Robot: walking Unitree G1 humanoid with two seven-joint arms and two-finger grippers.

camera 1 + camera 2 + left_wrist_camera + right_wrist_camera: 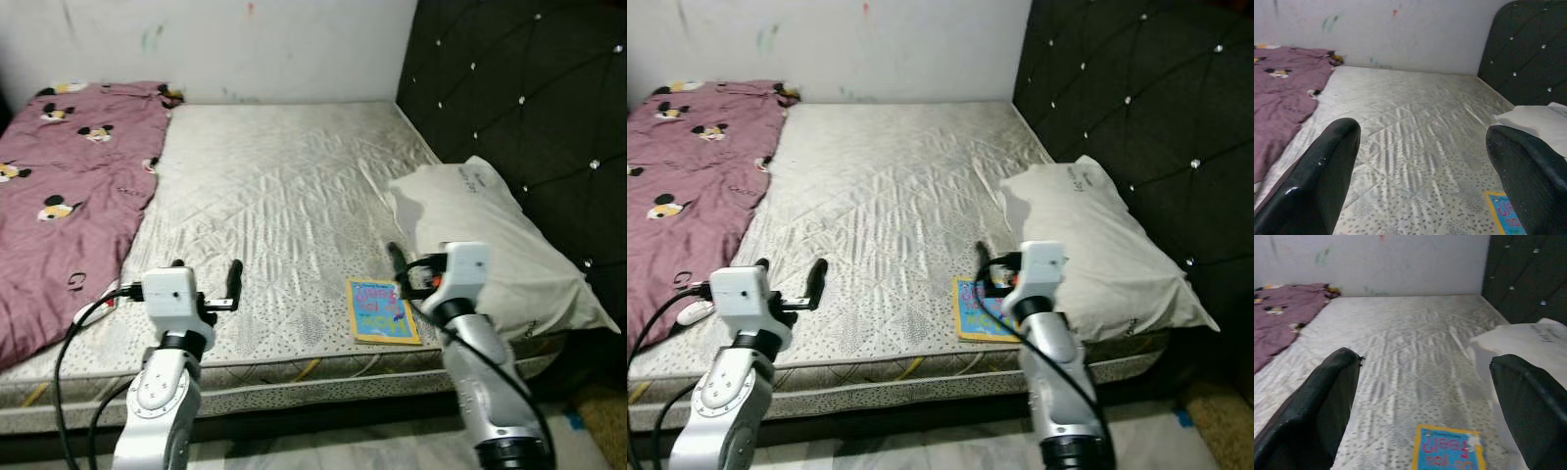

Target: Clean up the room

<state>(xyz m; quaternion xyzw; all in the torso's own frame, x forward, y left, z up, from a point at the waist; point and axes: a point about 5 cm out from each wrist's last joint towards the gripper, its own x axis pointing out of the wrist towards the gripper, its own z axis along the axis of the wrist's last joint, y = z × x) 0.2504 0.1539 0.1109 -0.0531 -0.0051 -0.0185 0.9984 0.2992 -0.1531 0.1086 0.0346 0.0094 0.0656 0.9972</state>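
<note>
A colourful thin book (380, 311) lies flat on the bare mattress (284, 176), near its front edge. A white pillow (490, 235) sits just right of it against the headboard. A crumpled pink blanket with cartoon mice (69, 186) covers the mattress's left side. My right gripper (411, 266) hovers open over the front edge, just above and right of the book, which lies between the two fingers in the right wrist view (1449, 450). My left gripper (208, 272) is open too, held over the front edge to the book's left, nothing between its fingers (1317, 181).
A black tufted headboard (529, 88) rises on the right and a white wall (245, 39) runs behind the bed. A small white object (694, 311) lies at the blanket's front edge. Pale floor (343, 450) shows below the bed frame.
</note>
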